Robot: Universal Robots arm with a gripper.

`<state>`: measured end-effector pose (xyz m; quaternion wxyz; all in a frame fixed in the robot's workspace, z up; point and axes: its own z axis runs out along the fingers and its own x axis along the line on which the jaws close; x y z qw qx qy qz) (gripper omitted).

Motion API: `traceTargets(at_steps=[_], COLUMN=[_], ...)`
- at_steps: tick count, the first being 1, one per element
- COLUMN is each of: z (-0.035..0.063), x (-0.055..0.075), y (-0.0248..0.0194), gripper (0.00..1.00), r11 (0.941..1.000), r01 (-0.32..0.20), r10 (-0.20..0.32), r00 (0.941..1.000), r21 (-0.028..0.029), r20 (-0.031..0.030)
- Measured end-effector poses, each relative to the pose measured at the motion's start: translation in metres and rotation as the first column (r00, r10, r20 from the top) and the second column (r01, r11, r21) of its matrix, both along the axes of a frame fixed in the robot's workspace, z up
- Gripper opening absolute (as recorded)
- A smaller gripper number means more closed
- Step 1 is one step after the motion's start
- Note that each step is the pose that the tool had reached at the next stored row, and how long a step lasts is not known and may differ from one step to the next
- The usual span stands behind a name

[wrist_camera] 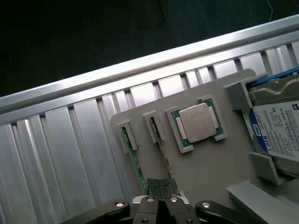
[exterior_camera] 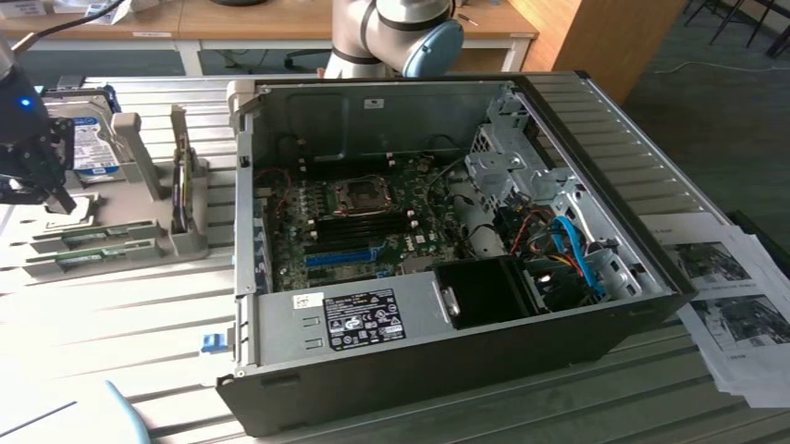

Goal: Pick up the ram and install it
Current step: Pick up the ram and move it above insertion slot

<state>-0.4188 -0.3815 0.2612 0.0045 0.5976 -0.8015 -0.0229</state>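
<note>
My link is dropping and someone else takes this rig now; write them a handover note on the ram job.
Gripper: jaws shut, nothing visibly held, over the grey holder at the exterior view's left.
Ram: two ram sticks sit in the holder's slots, next to the CPU and hard drive.
Done: no stick lifted yet.
Left: pick-up and install in the open computer case.

worktop (exterior_camera: 124, 305): ribbed metal, lower left | wooden desks (exterior_camera: 272, 20): top left | floor (exterior_camera: 716, 111): dark carpet, upper right | wooden panel (exterior_camera: 605, 37): top right
</note>
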Motion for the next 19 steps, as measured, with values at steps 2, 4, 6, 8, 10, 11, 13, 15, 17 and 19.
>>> traceTargets(at_steps=[2,4,6,8,10,11,13,15,17,19], z=[-0.0003,-0.0005,-0.0008,-0.0011,-0.0013,-0.0014,-0.0015,-0.0015,-0.0016,-0.0016], x=[0.0,0.0,0.0,0.0,0.0,0.0,0.0,0.0,0.0,0.0], y=[0.0,0.0,0.0,0.0,0.0,0.0,0.0,0.0,0.0,0.0], gripper=[0.09,0.09,0.09,0.09,0.09,0.09,0.09,0.09,0.09,0.09], r11=[0.9994,0.9974,0.9941,0.9895,0.9838,0.9805,0.9739,0.9729,0.9729,0.9729], r01=[-0.036,-0.072,-0.109,-0.144,-0.179,-0.196,-0.227,-0.231,-0.231,-0.231], r10=[0.036,0.072,0.109,0.144,0.179,0.196,0.227,0.231,0.231,0.231], r00=[0.9994,0.9974,0.9941,0.9895,0.9838,0.9805,0.9739,0.9729,0.9729,0.9729], r21=[-0.0002,-0.0003,-0.0005,-0.0007,-0.001,-0.0011,-0.0011,-0.0012,-0.0011,-0.0013], r20=[0.0,0.0,-0.0001,-0.0001,-0.0002,-0.0002,-0.0002,-0.0002,-0.0001,0.0003])
